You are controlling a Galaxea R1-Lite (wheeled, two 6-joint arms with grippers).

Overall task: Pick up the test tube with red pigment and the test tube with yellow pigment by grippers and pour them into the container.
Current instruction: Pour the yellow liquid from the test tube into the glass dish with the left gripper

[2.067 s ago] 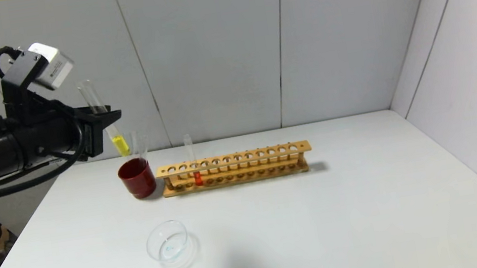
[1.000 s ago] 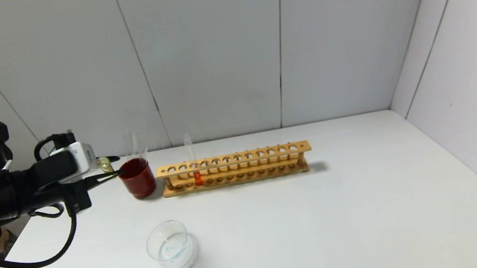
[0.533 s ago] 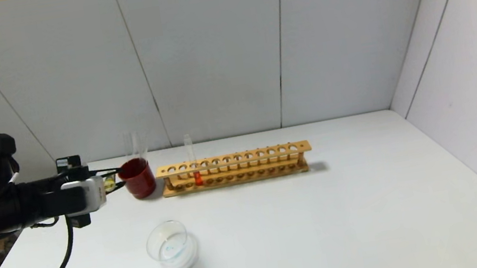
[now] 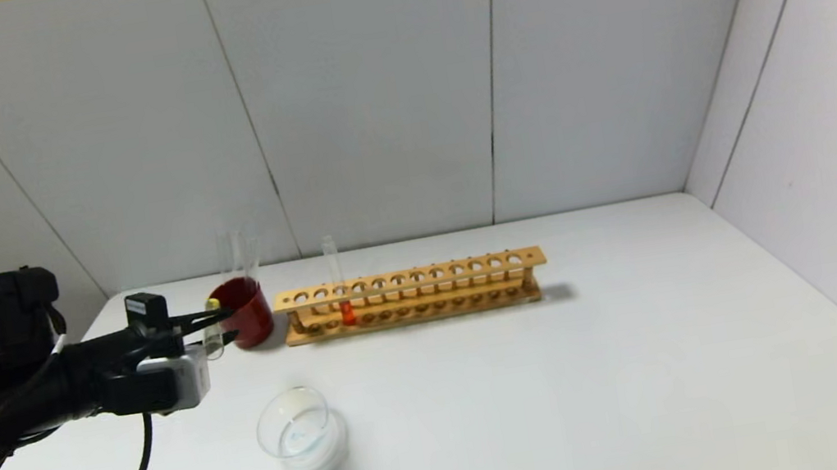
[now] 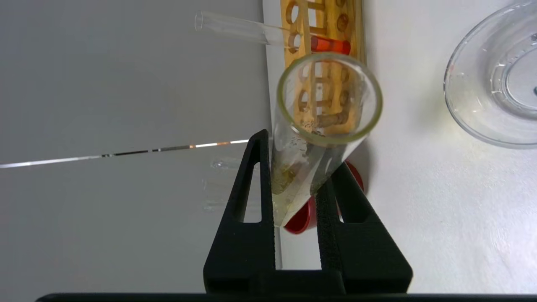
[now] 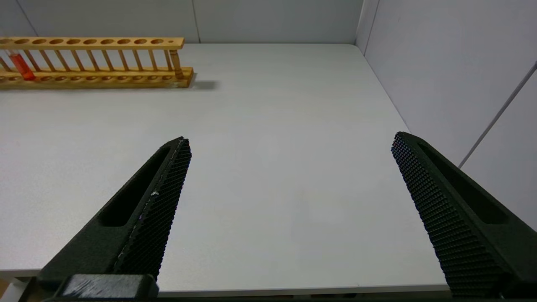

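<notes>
My left gripper (image 4: 220, 324) is shut on the test tube with yellow pigment (image 4: 213, 332), well above the table just left of the dark red cup. The tube is tipped over, with its yellow end lower and its open mouth higher. In the left wrist view the fingers (image 5: 256, 180) clamp the tube (image 5: 329, 98), whose mouth faces the camera. The test tube with red pigment (image 4: 345, 312) stands in the wooden rack and shows in the left wrist view (image 5: 329, 44) too. The container (image 4: 299, 434), a clear glass dish, sits nearer the front, apart from the gripper. My right gripper (image 6: 291, 140) is open and empty.
A dark red cup (image 4: 244, 315) holding clear tubes (image 4: 239, 253) stands at the left end of the long wooden rack (image 4: 427, 292). White wall panels close the back and right sides. The table's left edge runs under my left arm.
My left arm has come down from high above the cup but is still well above the table. Its wrist has rolled over, turning the yellow tube from mouth-up to a flatter slant. Dish, rack and red tube have not moved.
</notes>
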